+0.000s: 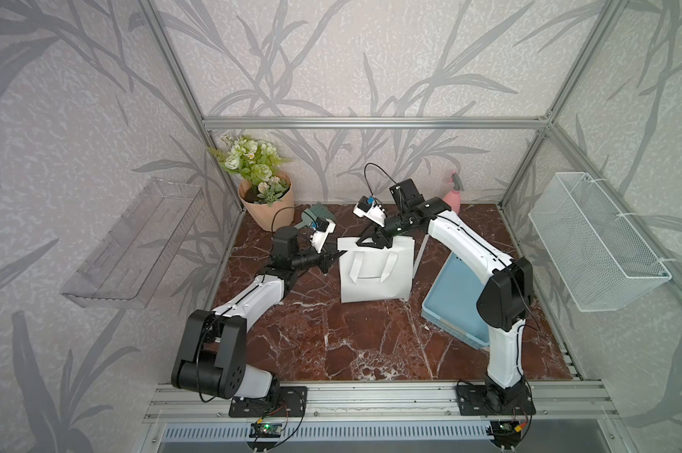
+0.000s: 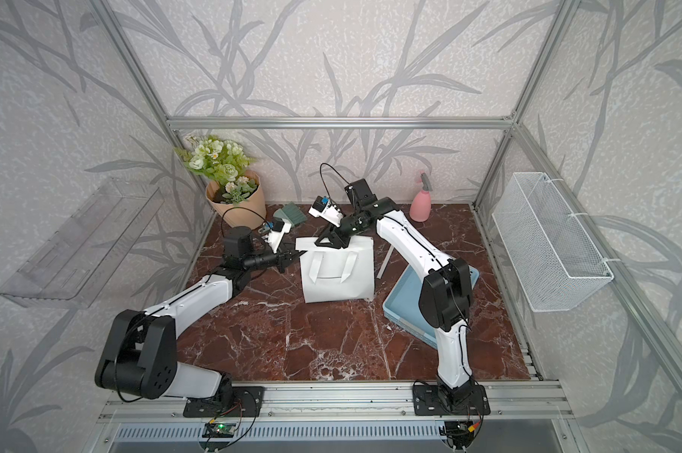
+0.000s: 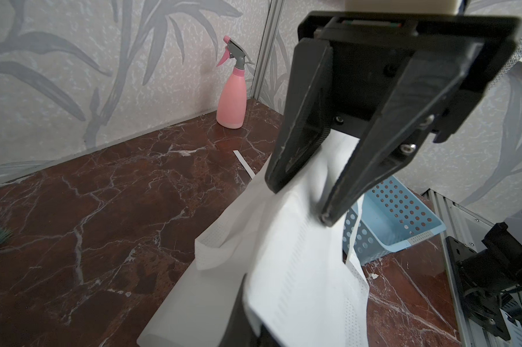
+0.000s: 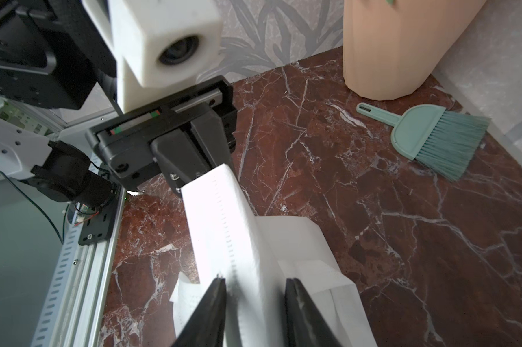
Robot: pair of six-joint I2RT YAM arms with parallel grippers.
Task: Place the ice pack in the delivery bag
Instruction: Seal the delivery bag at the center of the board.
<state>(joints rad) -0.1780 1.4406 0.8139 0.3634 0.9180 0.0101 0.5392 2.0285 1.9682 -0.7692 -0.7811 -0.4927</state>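
Two hands on one bag, zero ice pack anywhere in sight.

Both top views: boxy white fabric delivery bag (image 1: 374,274) (image 2: 335,274) standing upright in the middle of the brown marble table (image 1: 371,345), just beside the shallow blue plastic tray (image 1: 449,313). Left hand (image 1: 333,257) at the bag's top corner, right hand (image 1: 365,241) perched over the top edge.

Left wrist view: left hand (image 3: 304,201) clamped tight on a fold of the bag's white flap, fabric squeezed between the fingers.

Right wrist view: right hand (image 4: 253,282) with jaws partway apart, straddling the white strip stretched across from the left hand (image 4: 199,174). No clear pinch yet.

Probably in the middle of opening the bag's mouth. Best bet: keep the left pinch firm, take the strip deep between the right fingers rather than at the tips, then spread gently so as not to tip the bag.

Ice pack relative to either hand: can't tell. Maybe inside the bag, maybe out of frame.
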